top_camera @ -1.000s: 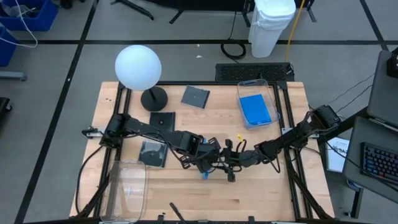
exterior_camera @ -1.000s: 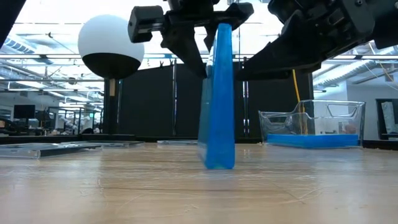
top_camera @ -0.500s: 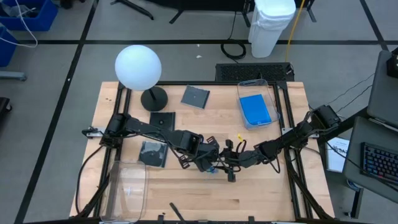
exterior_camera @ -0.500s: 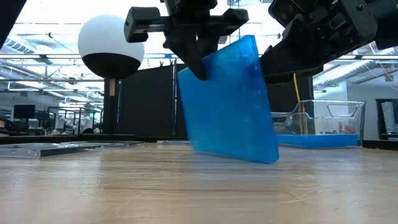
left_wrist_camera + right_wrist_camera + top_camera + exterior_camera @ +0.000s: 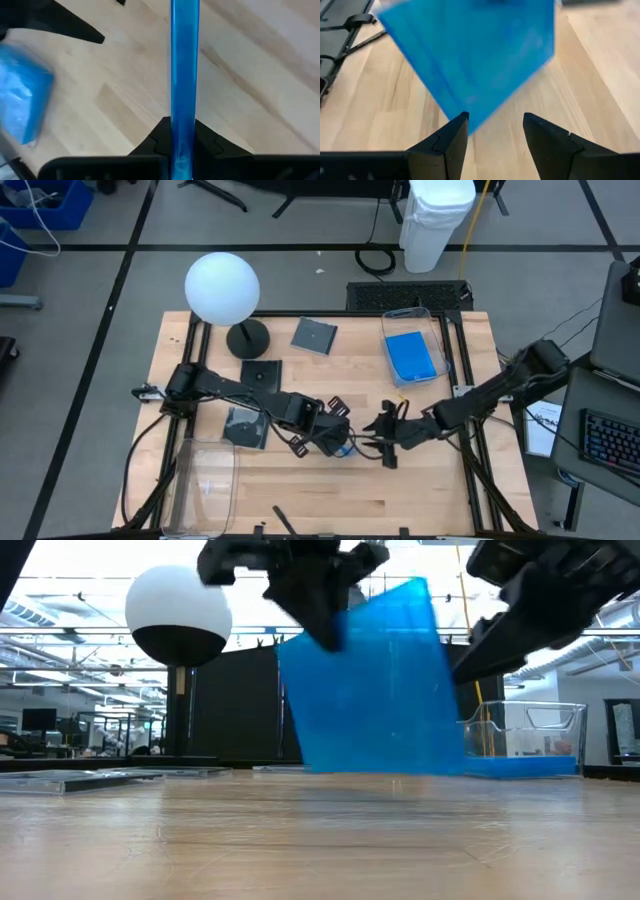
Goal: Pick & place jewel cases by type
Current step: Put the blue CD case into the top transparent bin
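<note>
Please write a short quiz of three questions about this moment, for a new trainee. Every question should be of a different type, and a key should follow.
1. True or false: the right gripper is shut on the blue jewel case.
2. Which gripper holds the blue jewel case? A) left B) right C) neither
3. Fill in: the clear bin at the table's far right contains a ____ jewel case.

Key
1. False. Its fingers are open and the case is not between them.
2. A. The left gripper clamps the case edge-on.
3. Blue.
</note>
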Tool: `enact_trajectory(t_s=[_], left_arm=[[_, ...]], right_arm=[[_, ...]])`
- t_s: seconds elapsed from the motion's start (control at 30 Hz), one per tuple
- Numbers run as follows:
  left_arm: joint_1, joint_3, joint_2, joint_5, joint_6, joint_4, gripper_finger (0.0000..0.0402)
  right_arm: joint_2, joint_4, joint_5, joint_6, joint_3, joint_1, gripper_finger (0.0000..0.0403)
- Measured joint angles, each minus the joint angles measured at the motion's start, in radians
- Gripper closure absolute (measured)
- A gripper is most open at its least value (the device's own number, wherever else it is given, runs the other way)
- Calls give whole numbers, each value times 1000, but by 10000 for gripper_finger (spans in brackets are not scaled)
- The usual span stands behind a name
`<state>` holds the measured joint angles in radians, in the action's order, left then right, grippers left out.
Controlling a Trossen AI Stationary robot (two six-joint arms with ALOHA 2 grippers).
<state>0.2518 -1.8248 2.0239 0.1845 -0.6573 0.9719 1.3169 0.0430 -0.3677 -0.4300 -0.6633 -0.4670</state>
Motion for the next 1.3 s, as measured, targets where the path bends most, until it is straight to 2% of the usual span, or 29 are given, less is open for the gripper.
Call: enact_trajectory(t_s=[0.17, 0.27, 0.37, 0.47, 0.6, 0.73, 0.87, 1.0, 1.13, 1.3], left_arm=[[-11, 0, -59, -21, 47, -95, 368], [-28, 0, -91, -85, 58, -216, 368], [-51, 0, -103, -162, 42, -331, 368], [-88, 0, -103, -237, 17, -434, 368], [-173, 0, -103, -402, 57, -582, 368], [-263, 0, -103, -503, 127, -738, 368], [-364, -2, -87, -596, 320, -1008, 368], [-456, 0, -55, -562, 542, -1201, 368], [-536, -1, -11, -529, 803, -1297, 368], [-586, 0, 95, -436, 1105, -1310, 368]], right_arm=[[-124, -52, -105, -78, 75, -45, 220], [-188, -6, -171, -136, 167, -69, 220], [-243, 113, -188, -199, 285, -91, 220], [-268, 329, -203, -220, 416, -112, 220], [-273, 591, -240, -196, 557, -139, 220], [-274, 667, -265, -150, 609, -169, 220], [-267, 656, -269, -77, 611, -184, 220], [-267, 656, -290, -38, 611, -184, 220], [-267, 650, -291, -3, 612, -184, 220], [-267, 653, -291, 5, 613, -183, 220]])
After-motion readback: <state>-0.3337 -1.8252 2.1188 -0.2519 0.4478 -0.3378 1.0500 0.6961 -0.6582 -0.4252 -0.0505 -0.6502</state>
